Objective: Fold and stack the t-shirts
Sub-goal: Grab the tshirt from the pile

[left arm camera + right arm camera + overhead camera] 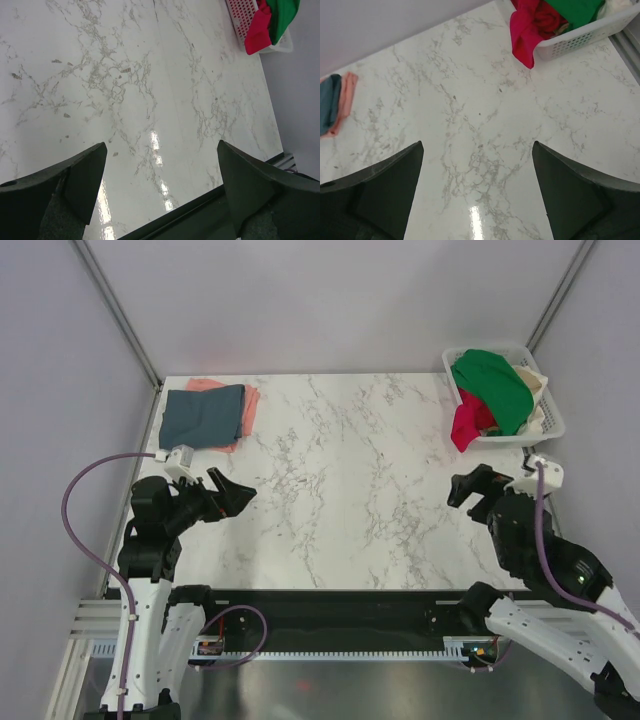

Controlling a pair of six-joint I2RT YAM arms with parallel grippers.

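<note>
With your left gripper (161,144) and right gripper (477,145) both wide open and empty, I'd reach into the far-right basket (548,425) and pinch the green tee (492,385) on top by one edge so the red tee (462,425) doesn't drag out too.

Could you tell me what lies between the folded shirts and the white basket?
Only bare marble table separates the folded shirts from the white basket; nothing lies between them, as the top external view shows.

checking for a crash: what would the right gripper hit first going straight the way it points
Likely bare table: the right gripper aims down at it, with the basket and folded shirts off to either side. Depth unclear.
</note>
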